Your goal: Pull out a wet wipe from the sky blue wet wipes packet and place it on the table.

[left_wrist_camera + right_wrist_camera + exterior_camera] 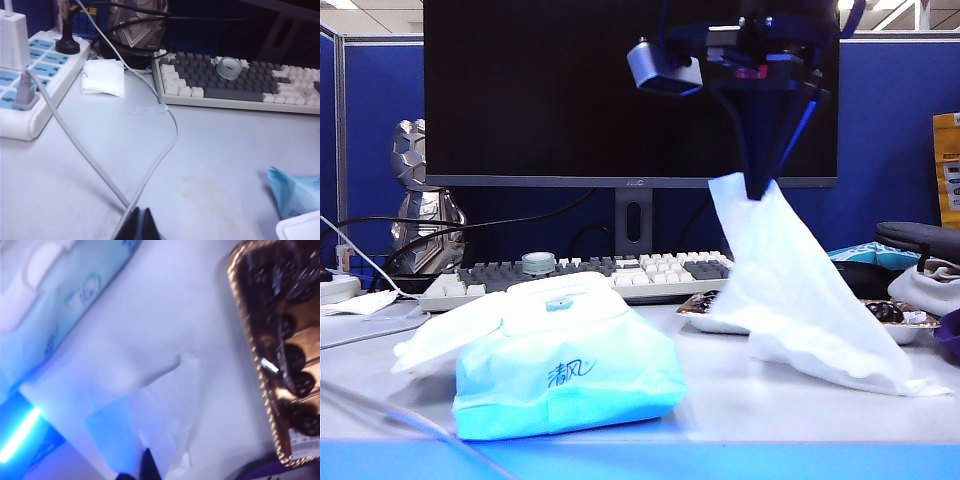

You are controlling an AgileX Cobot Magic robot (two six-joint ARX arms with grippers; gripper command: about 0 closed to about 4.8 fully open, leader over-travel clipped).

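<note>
Pinched tight on the top corner of the wet wipe, the jaws of the right gripper hang above the table, to the right of the packet. From that pinch the wipe drapes down and its lower edge rests on the table in front of the tray of dark fruit. Beside the wipe, the sky blue packet lies on the table with its white flap up, in front of the keyboard. Only a dark tip of the left gripper shows, over a cable on the table left of the packet, and its jaws are together.
</note>
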